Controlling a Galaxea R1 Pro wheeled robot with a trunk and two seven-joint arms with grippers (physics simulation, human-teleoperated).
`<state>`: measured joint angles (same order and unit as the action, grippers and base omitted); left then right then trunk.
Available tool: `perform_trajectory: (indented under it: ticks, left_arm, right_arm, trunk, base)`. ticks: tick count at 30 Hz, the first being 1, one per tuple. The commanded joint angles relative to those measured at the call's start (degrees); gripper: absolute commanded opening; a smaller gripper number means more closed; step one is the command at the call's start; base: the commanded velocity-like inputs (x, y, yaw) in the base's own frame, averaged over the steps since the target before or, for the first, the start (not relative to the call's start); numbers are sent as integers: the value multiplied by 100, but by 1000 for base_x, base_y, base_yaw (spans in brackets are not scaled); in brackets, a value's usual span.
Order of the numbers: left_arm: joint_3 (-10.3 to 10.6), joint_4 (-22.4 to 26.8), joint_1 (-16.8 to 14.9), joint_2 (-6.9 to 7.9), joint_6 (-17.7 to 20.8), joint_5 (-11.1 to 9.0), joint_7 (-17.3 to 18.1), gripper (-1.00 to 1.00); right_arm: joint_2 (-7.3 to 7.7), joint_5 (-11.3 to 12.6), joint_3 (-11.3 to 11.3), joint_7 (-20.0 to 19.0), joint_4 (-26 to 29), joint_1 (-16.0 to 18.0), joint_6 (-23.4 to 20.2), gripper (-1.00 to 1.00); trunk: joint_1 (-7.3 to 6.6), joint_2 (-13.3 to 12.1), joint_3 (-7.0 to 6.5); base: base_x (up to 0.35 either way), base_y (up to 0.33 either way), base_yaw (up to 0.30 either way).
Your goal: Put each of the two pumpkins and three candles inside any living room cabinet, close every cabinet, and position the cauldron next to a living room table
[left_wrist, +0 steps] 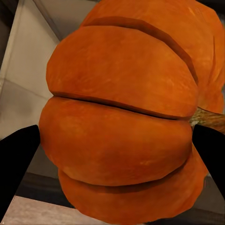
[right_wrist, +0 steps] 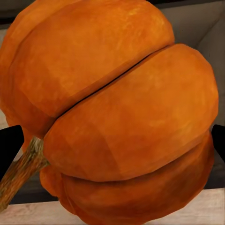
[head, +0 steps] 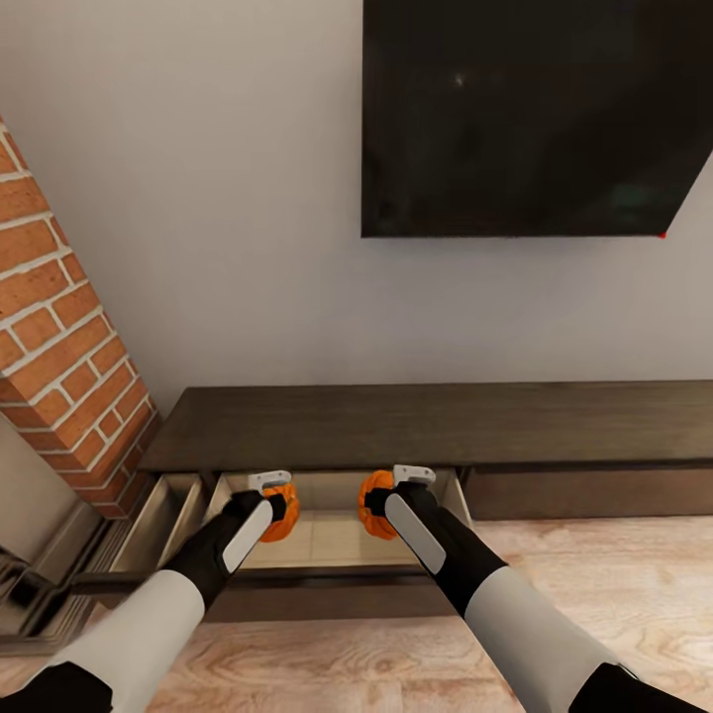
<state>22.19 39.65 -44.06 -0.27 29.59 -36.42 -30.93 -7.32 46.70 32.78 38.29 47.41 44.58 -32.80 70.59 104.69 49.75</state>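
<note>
1. Nearest: the left gripper [head: 277, 492] is clamped on one pumpkin [head: 280, 511], and the right gripper [head: 388, 488] is clamped on the other pumpkin [head: 376, 503]. Both are held over the open drawer [head: 327, 540] of the cabinet [head: 446, 426].
2. Wrist views confirm the grips. The left pumpkin [left_wrist: 124, 122] sits between dark fingers [left_wrist: 16, 164]; the right pumpkin [right_wrist: 112, 112] likewise, with fingers [right_wrist: 9, 143] at its flanks.
3. Progress, judged: neither pumpkin is released yet. Candles, closing the cabinet and the cauldron look still to do.
4. View differences: the wrist cameras show the stem [right_wrist: 21, 171] and the pale drawer wall [left_wrist: 28, 61]. The head view alone gives the brick chimney [head: 59, 356], the dark wall screen [head: 535, 119] and a second drawer [head: 163, 520] ajar at the left.
</note>
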Motion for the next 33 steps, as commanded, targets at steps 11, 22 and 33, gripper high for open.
perform_trajectory:
  ticks: [11, 22, 33]
  left_arm:
    - [295, -70, -6, -23, -442, -57, -62, -100]
    - [296, -71, -6, -43, -497, -42, -62, -100]
    - [298, -71, -6, -43, -498, -45, -62, -100]
  right_arm:
    - [3, 34, 606, -9, -4, 7, 370, -100]
    - [2, 37, 642, -21, -4, 7, 436, -100]
    - [2, 41, 642, -19, -4, 7, 458, -100]
  trunk:
    - [241, 445, 203]
    - [483, 887, 400]
    - [615, 1127, 508]
  base:
    - [0, 0, 0]
    - [0, 0, 0]
    - [0, 0, 0]
